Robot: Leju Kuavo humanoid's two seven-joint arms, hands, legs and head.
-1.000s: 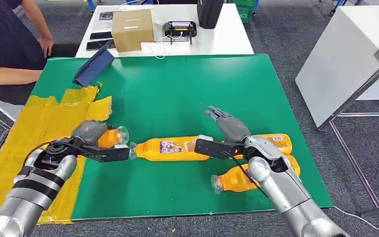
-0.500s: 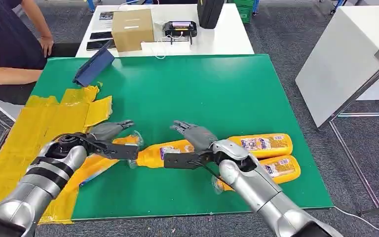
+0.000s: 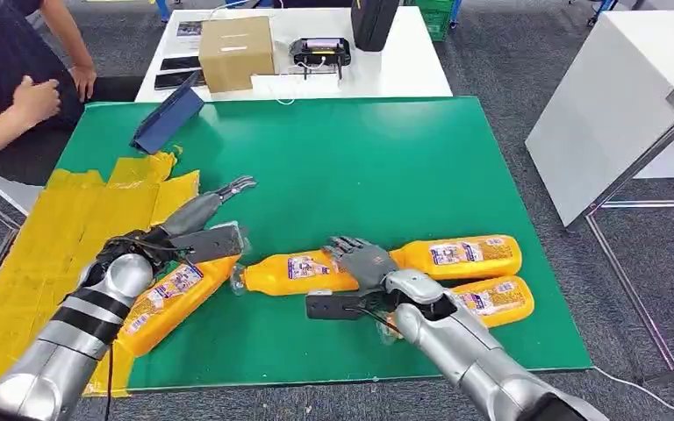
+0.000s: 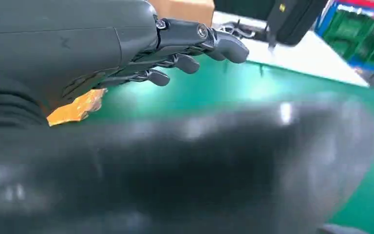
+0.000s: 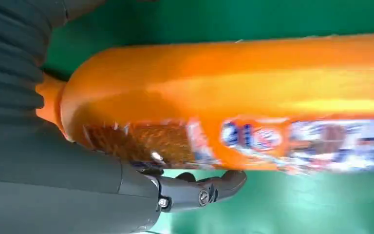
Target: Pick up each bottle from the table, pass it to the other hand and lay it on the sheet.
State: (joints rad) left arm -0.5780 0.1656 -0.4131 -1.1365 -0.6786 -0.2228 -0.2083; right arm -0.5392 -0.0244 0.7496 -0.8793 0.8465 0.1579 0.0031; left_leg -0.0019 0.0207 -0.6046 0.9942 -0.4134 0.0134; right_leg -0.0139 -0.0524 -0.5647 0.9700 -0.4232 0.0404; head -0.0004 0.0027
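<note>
Green covers our surface (image 3: 360,149), with a yellow sheet (image 3: 61,228) along its left side. Our left hand (image 3: 200,219) hangs above the sheet's edge, fingers spread wide, holding nothing. One bottle (image 3: 162,303) lies just below it, half on the sheet. Our right hand (image 3: 364,263) rests across a second bottle (image 3: 294,272), fingers held open. Two more bottles (image 3: 465,254) lie beside our right arm.

We see two silver arms; black bands ring the left forearm (image 3: 88,311). Thin black cables loop at both wrists. The left hand (image 3: 197,224) and right hand (image 3: 364,263) are dark grey, with ribbed covers and small screws on the fingers (image 4: 202,41).
</note>
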